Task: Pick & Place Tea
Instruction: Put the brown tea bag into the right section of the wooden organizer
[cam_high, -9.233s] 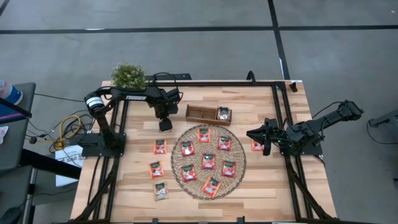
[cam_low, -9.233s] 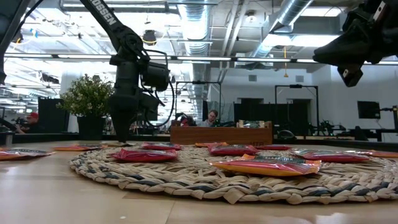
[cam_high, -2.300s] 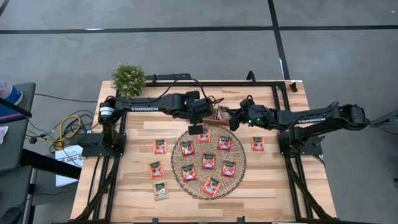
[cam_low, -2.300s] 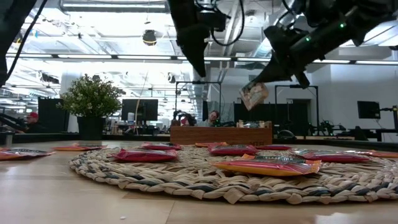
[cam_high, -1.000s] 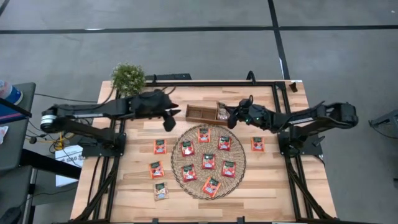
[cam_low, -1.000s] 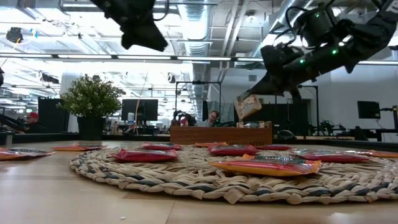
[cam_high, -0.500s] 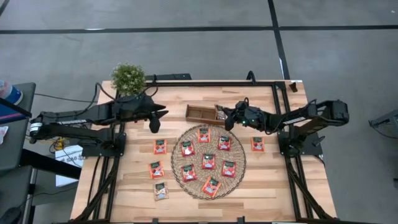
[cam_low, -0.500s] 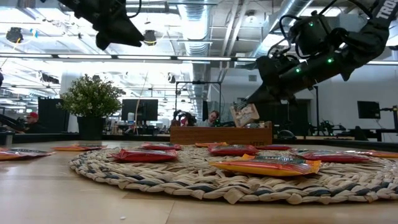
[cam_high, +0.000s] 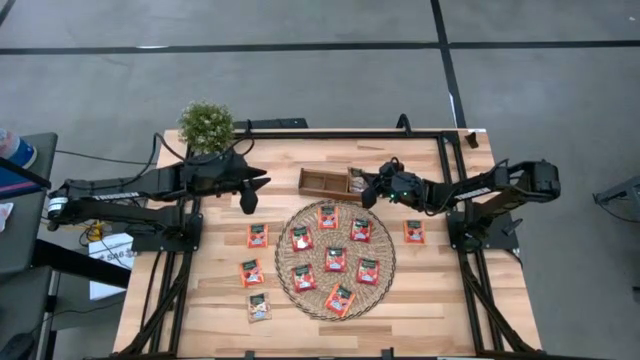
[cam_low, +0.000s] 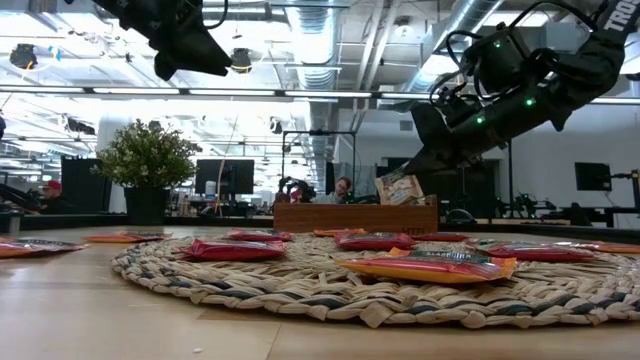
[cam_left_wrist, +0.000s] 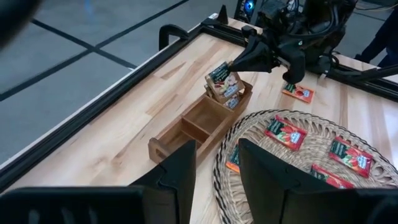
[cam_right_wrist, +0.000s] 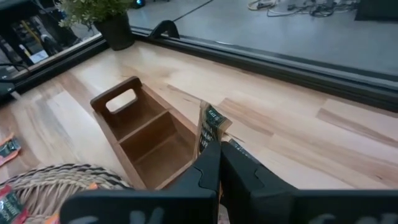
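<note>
Tea sachets are lying spread over the wooden table (cam_high: 420, 300): 7 red-orange ones are resting on the round woven mat (cam_high: 335, 300), among them a sachet (cam_high: 335, 259) at the mat's centre, and more are sitting on the bare wood, 3 left of the mat and 1 red-orange sachet (cam_high: 414, 232) to its right. A pale sachet (cam_high: 259, 307) is lying near the table's front-left part, apart from the mat.

The right gripper (cam_high: 366, 188) is reaching over the right-hand end of the wooden tray (cam_high: 322, 181), and its fingers are pinching a pale sachet (cam_right_wrist: 210, 128) on edge, standing upright. In the low view that held sachet (cam_low: 399, 188) is hanging just above the tray's rim (cam_low: 355, 217). The left wrist view is showing it (cam_left_wrist: 221, 73) tilted over the tray's end slot, where another pale sachet (cam_left_wrist: 232, 99) is already sitting. The tray's other 2 slots (cam_right_wrist: 140, 118) are showing bare wood.

The left gripper (cam_high: 249, 198) is hovering above the table's back-left area, left of the tray and near the potted plant (cam_high: 206, 123). Its fingers (cam_left_wrist: 186, 177) are standing apart with nothing between them.

A person (cam_low: 342, 188) is sitting in the room beyond the table.
</note>
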